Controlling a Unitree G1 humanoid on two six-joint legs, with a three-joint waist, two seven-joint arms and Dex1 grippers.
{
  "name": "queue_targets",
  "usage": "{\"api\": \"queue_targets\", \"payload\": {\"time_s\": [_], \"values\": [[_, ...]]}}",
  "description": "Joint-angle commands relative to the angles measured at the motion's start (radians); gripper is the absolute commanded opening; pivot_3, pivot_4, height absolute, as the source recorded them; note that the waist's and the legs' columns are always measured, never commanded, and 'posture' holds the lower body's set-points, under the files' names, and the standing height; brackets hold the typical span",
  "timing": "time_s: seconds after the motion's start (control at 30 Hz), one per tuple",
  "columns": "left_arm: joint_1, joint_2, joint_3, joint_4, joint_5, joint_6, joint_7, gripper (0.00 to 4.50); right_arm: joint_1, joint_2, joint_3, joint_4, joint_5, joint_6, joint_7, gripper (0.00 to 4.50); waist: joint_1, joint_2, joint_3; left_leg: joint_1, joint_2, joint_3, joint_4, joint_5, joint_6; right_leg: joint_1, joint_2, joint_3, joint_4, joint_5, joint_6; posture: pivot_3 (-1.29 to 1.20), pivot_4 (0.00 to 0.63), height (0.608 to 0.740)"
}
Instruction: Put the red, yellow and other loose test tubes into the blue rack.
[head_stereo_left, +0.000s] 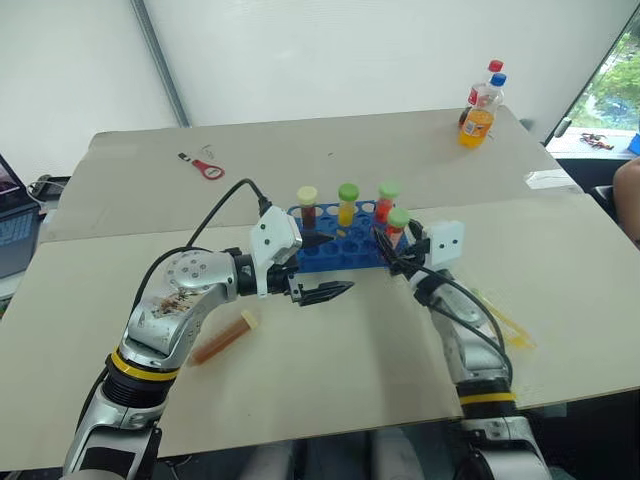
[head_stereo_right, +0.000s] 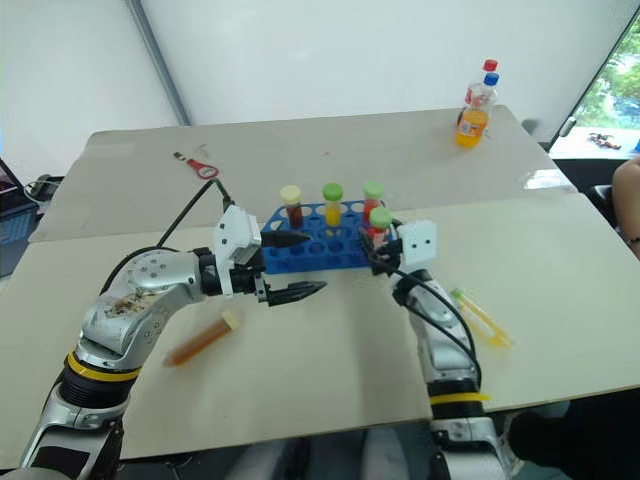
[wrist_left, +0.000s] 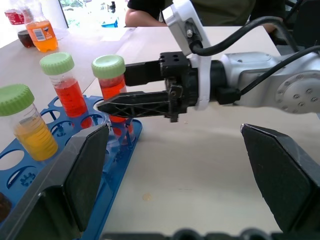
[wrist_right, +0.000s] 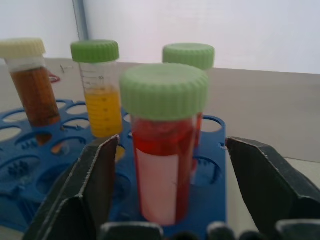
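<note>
Right wrist view shows the right gripper (wrist_right: 167, 187) spread wide around a red tube (wrist_right: 162, 150) standing in the blue rack (wrist_right: 50, 170), fingers apart from it. Backing out carelessly could clip the green cap and tip it or its neighbours. The left gripper (head_stereo_left: 318, 268), also spread and empty, hovers at the rack's near edge; an amber tube (head_stereo_left: 222, 337) lies loose on the table (head_stereo_left: 330, 390), near-left, and may roll when nudged.

four tubes are stood in the rack (head_stereo_left: 335, 250) mid-table: three along its far row, one (head_stereo_left: 397, 226) at the near right corner. another tube (head_stereo_left: 222, 337) is laid on the table (head_stereo_left: 330, 380) to the rack's near left. bottles (head_stereo_left: 480, 105) are stood far right.
</note>
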Motion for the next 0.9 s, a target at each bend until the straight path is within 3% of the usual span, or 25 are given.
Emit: {"api": "queue_targets", "payload": {"time_s": [0.03, 0.17, 0.27, 0.33, 0.47, 0.67, 0.9], "values": [[-0.005, 0.021, -0.017, -0.015, 0.037, -0.017, -0.001, 4.5, 0.075, -0.079, -0.035, -0.224, 0.052, 0.134, 0.043, 3.73, 0.006, 0.0, 0.0, 0.0, 0.0, 0.0, 0.0, 0.0, 0.0, 0.0, 0.0, 0.0, 0.0, 0.0, 0.0, 0.0, 0.15, 0.74], [0.002, 0.062, -0.023, -0.024, 0.046, -0.027, -0.044, 4.5, 0.171, -0.258, -0.109, -0.516, 0.178, 0.387, 0.127, 3.73, 0.018, 0.0, 0.0, -0.001, 0.0, 0.0, -0.001, 0.0, 0.0, -0.001, 0.0, 0.0, -0.001, 0.0, 0.0, 0.0, 0.15, 0.74], [0.002, 0.104, -0.037, -0.049, 0.032, -0.032, -0.112, 4.5, 0.206, -0.455, -0.17, -0.67, 0.253, 0.657, 0.182, 3.73, 0.022, 0.0, 0.0, 0.0, 0.0, 0.001, -0.001, -0.003, 0.005, 0.001, 0.0, 0.001, -0.002, 0.0, 0.0, 0.0, 0.15, 0.74], [0.002, 0.124, -0.051, -0.066, 0.031, -0.042, -0.152, 4.5, 0.204, -0.534, -0.209, -0.718, 0.326, 0.78, 0.207, 3.73, 0.023, 0.0, 0.0, 0.0, 0.0, 0.001, -0.001, -0.004, 0.007, 0.002, 0.0, 0.0, -0.003, 0.0, 0.0, 0.0, 0.15, 0.74], [0.006, 0.158, -0.092, -0.109, 0.009, -0.072, -0.267, 4.5, 0.132, -0.815, -0.191, -0.668, 0.381, 1.113, 0.283, 3.73, 0.026, 0.0, 0.001, 0.0, 0.001, 0.001, -0.001, -0.006, 0.01, 0.003, 0.0, 0.0, -0.005, 0.0, 0.0, 0.0, 0.15, 0.74], [0.005, 0.141, -0.125, -0.112, 0.006, -0.107, -0.329, 4.5, 0.052, -0.992, -0.048, -0.498, 0.369, 1.167, 0.378, 3.73, 0.035, -0.001, 0.001, -0.001, 0.001, 0.002, -0.001, -0.006, 0.01, 0.003, -0.001, -0.001, -0.006, 0.0, 0.0, 0.0, 0.15, 0.74], [-0.003, 0.107, -0.144, -0.065, 0.033, -0.144, -0.327, 4.5, -0.085, -1.012, 0.162, -0.319, 0.324, 1.113, 0.497, 3.73, 0.035, -0.001, 0.001, -0.001, 0.001, 0.003, -0.001, -0.006, 0.01, 0.003, -0.001, -0.001, -0.006, 0.0, 0.0, 0.0, 0.15, 0.74]]}}
